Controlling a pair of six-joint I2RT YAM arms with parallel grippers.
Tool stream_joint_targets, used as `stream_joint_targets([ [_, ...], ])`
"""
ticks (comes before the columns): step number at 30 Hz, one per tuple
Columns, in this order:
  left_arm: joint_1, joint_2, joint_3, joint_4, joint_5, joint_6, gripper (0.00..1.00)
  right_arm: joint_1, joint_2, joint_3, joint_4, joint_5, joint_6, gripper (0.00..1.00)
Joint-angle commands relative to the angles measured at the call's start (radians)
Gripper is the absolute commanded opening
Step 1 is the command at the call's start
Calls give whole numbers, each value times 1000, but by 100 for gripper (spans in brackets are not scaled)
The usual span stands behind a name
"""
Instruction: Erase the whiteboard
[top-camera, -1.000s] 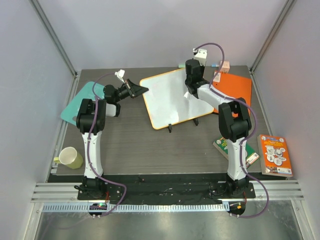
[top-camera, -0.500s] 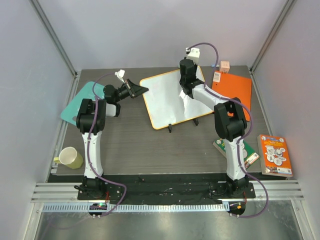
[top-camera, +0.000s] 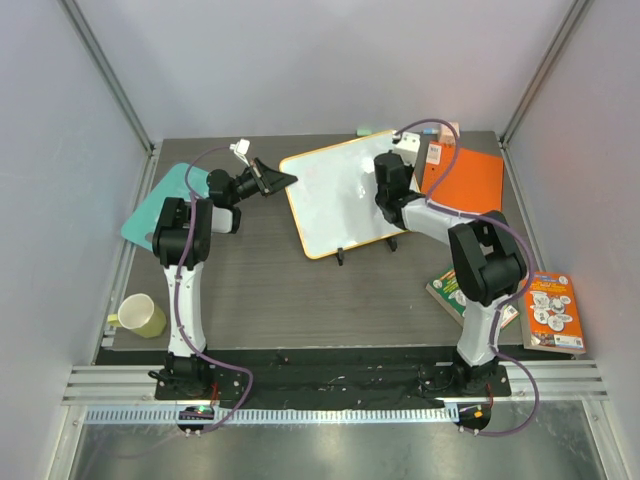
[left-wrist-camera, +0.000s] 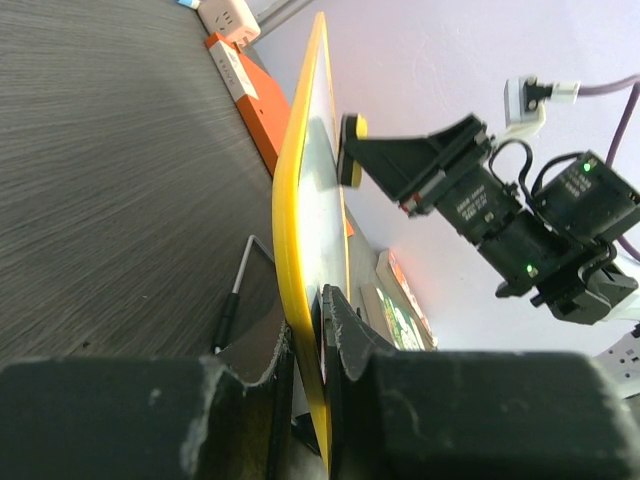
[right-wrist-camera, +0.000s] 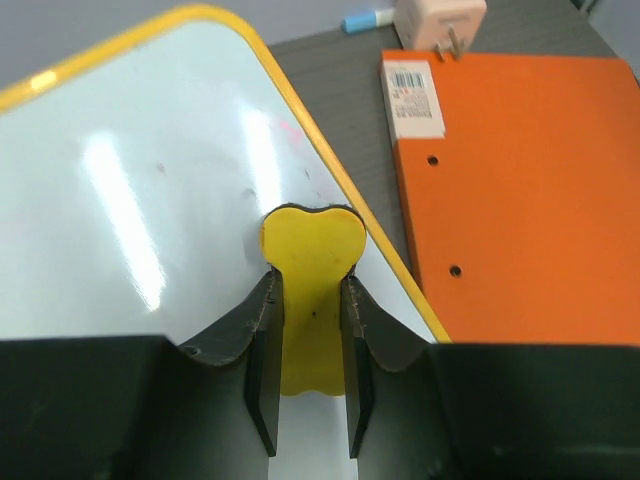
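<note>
The whiteboard (top-camera: 335, 200) lies at the back middle of the table, its white face bare except for faint specks (right-wrist-camera: 160, 170). My left gripper (top-camera: 286, 180) is shut on its left yellow rim, which shows edge-on in the left wrist view (left-wrist-camera: 295, 230) with the jaws pinching it (left-wrist-camera: 318, 325). My right gripper (top-camera: 386, 198) is shut on a yellow eraser (right-wrist-camera: 312, 300) whose pad rests on the board (right-wrist-camera: 130, 210) close to its right rim. The left wrist view also shows that eraser (left-wrist-camera: 350, 150) against the board.
An orange folder (top-camera: 468, 180) lies right of the board, with a white plug adapter (right-wrist-camera: 435, 22) and a blue marker (right-wrist-camera: 365, 20) behind it. A teal sheet (top-camera: 160, 200) and a mug (top-camera: 140, 315) are at the left. Books (top-camera: 550, 310) sit at the right. A thin black rod (left-wrist-camera: 230, 300) lies by the board's near edge.
My right gripper has slid the eraser from the board's far edge back toward me, along the right side. The left gripper and the board have stayed still.
</note>
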Motion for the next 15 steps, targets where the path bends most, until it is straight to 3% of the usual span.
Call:
stream_joint_targets([
  [1,-21,-12,8,265,71,76,0,-4,-131,-129,-75,3,113,1],
  [7,-21,-18,-1,264,70,79,3,13,-252,-316,-124,-46,237,1],
  [15,-21,-23,-3,265,70,79,3,113,-261,-417,-198,-43,318,1],
])
